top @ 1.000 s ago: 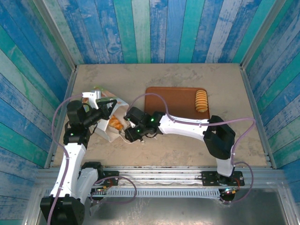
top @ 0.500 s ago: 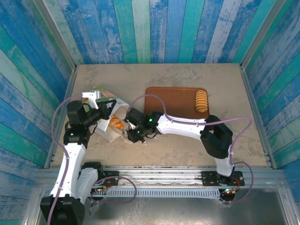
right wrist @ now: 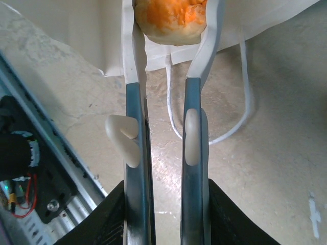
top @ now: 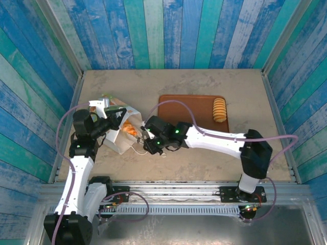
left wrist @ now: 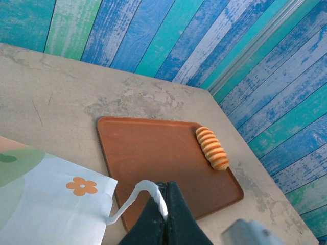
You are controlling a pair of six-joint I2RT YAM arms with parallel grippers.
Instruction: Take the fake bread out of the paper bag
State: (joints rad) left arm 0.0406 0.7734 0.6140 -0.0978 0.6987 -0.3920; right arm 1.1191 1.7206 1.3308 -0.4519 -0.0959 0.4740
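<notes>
Right elbow (top: 254, 153) swung outward | right jaws clamp fake bread (right wrist: 170, 18) | left jaws pinch paper bag (left wrist: 48, 204) (handle)

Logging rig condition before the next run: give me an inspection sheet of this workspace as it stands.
Surface: beige table, mottled.
Job's things: paper bag at left; bread piece at its mouth; ridged roll on brown tray.
Clutter: nothing seen.
Grippers: left gripper shut on bag handle; right gripper shut on the bread piece.
Cables: purple cables loop along both arms.
Surroundings: blue-green plank walls.
</notes>
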